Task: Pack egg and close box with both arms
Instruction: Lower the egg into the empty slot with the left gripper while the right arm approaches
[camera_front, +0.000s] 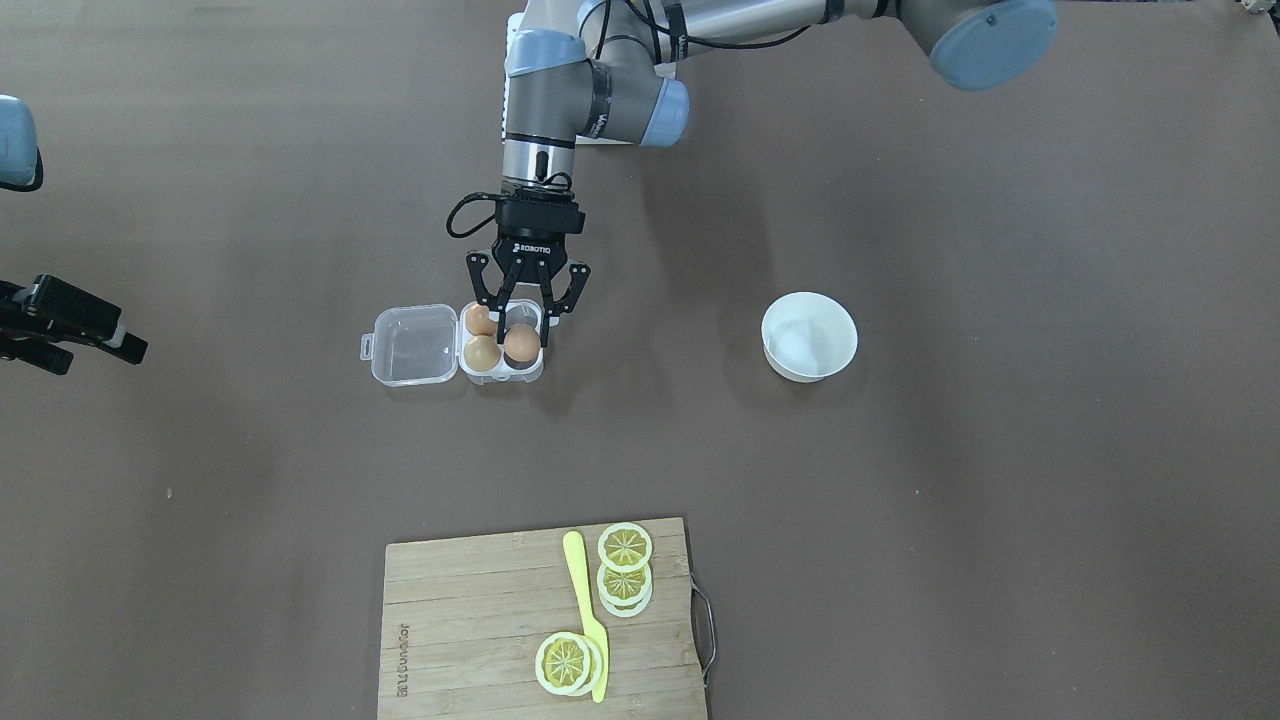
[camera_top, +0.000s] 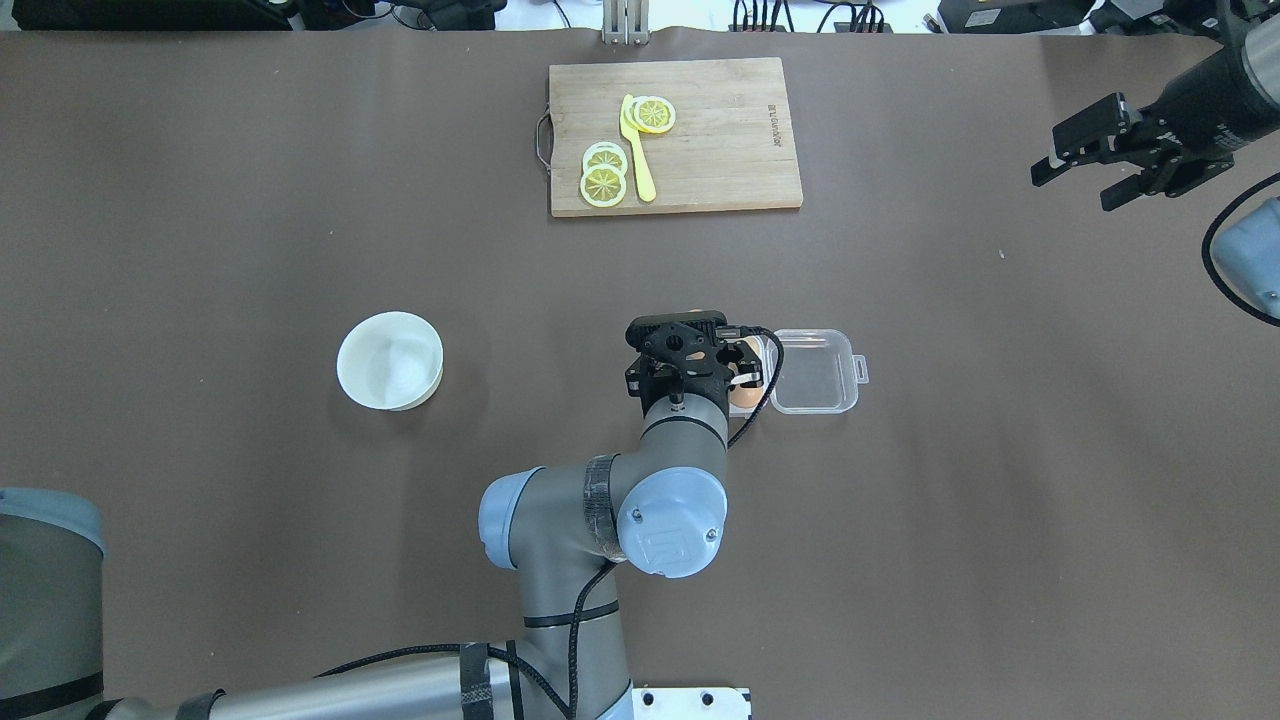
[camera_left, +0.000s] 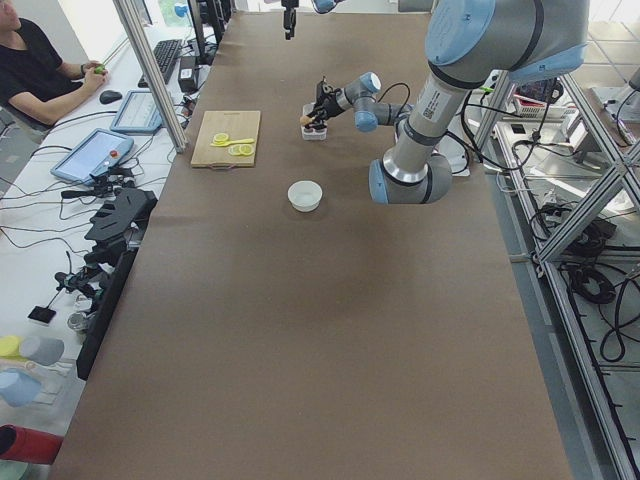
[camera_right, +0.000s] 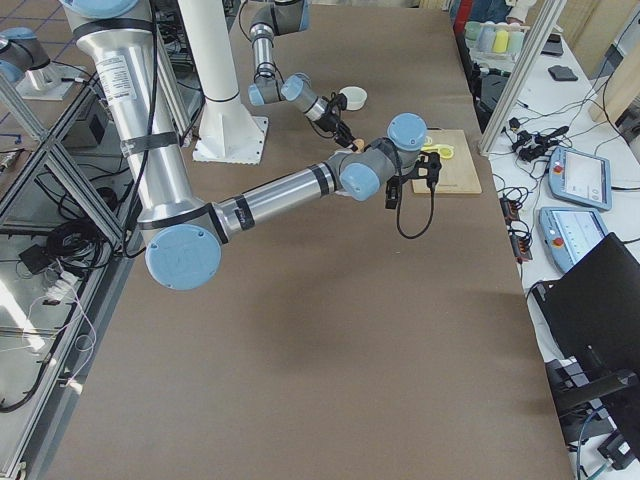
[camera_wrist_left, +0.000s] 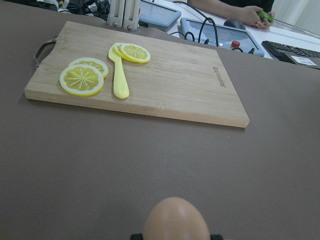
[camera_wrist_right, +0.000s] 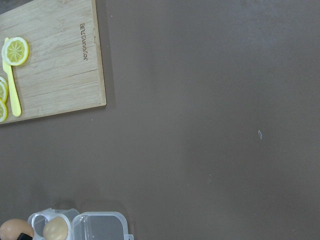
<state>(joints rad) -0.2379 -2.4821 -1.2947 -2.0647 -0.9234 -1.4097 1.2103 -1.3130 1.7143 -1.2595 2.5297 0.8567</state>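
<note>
Near the middle of the brown-covered table (camera_front: 900, 500), a small square clear plastic egg box (camera_front: 503, 377) stood open, its hinged transparent lid (camera_front: 410, 345) lying flat beside the four-cell base, on the side toward the robot's right. Two other brown eggs (camera_front: 482, 354) sat in the pair of cells next to the hinge. The left arm's black two-finger left gripper (camera_front: 521, 332) pointed down at a slant over the base's outer side, and its fingers (camera_front: 497, 305) were set on either side of the small, smooth pinkish-orange brown egg (camera_front: 520, 345), apparently clamped on it. The wrist view showed only the egg's top between two dark finger edges, so the contact could not be confirmed beyond doubt. That egg was at the outer cell on the operators' side, though whether it rested in the cell or hung just above it could not be told. The right arm's black right gripper (camera_top: 1075, 190) hung well apart from the box, out toward the table's edge, with its fingers spread and nothing between them. A round white bowl (camera_front: 810, 335) stood on the box's other side. A rectangular wooden cutting board (camera_front: 470, 610) lay at the far edge, carrying yellow lemon slices (camera_front: 625, 547) and a yellow plastic knife (camera_front: 583, 610).
</note>
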